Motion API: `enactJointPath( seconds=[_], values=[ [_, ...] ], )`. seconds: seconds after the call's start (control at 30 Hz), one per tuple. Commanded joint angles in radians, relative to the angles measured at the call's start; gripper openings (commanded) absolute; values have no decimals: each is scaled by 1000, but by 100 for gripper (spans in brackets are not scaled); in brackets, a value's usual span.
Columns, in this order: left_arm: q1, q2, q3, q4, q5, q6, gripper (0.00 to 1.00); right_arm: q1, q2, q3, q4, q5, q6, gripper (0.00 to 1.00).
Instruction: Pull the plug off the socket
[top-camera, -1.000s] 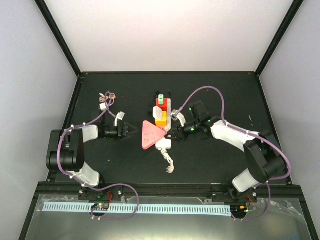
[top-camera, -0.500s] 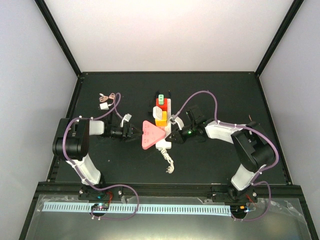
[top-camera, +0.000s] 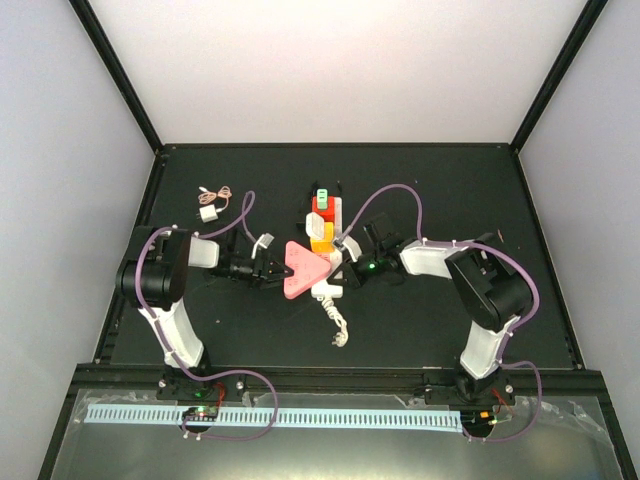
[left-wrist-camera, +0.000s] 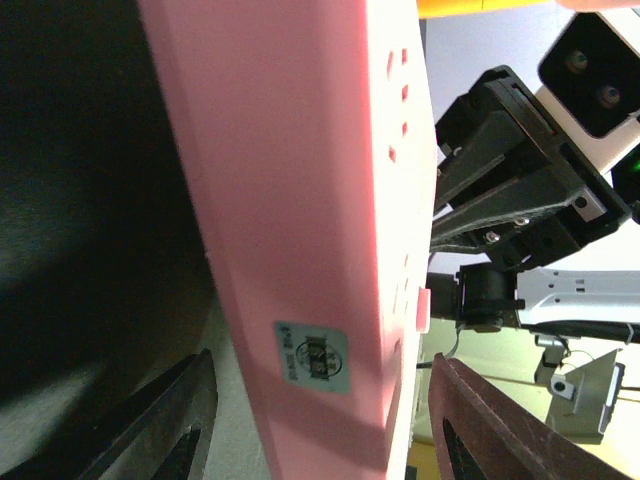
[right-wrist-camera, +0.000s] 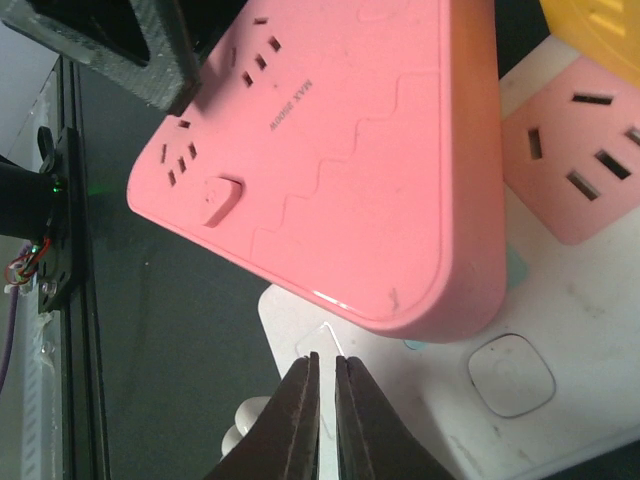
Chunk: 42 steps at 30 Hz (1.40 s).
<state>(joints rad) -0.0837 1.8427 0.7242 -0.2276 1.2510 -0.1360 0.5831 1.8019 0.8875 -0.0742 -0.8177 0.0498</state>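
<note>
The plug (top-camera: 300, 268) is a pink triangular adapter seated on the socket (top-camera: 330, 290), a long white power strip in mid table. My left gripper (top-camera: 275, 270) straddles the plug's left edge. In the left wrist view the pink plug (left-wrist-camera: 310, 200) stands between the two fingers with a gap on each side, so the left gripper (left-wrist-camera: 322, 365) is open. My right gripper (right-wrist-camera: 326, 362) is shut with nothing in it, its tips on the white socket (right-wrist-camera: 420, 400) just below the pink plug (right-wrist-camera: 340, 150).
A red plug (top-camera: 322, 207), an orange one (top-camera: 322, 238) and a green-white one (top-camera: 322, 193) occupy the strip's far end. Its coiled white cord (top-camera: 338, 325) trails toward me. A small white charger with a cable (top-camera: 210, 212) lies at the back left.
My left gripper has moved right up to the pink plug and its jaws have narrowed. My right gripper has closed and come down onto the strip.
</note>
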Motion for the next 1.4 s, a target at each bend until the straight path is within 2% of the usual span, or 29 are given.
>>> enactJointPath(
  seconds=[0.0,0.27,0.53,0.83,1.03,1.37],
  values=[
    [-28,23,29,50,73,-14,58,6,27,21,9,22,-23,9],
    [-44,63,37,76,112,-39,38,6,40,17,0,35,-29,9],
    [-43,66,30,90,158,-48,30,6,50,18,-9,37,-36,8],
    [-42,76,32,102,238,-67,14,6,50,16,-38,60,-52,7],
    [-41,75,43,38,281,-14,3,5,54,17,-56,70,-54,7],
    [-36,73,95,-176,359,170,2,-4,58,13,-81,70,-53,6]
  ],
)
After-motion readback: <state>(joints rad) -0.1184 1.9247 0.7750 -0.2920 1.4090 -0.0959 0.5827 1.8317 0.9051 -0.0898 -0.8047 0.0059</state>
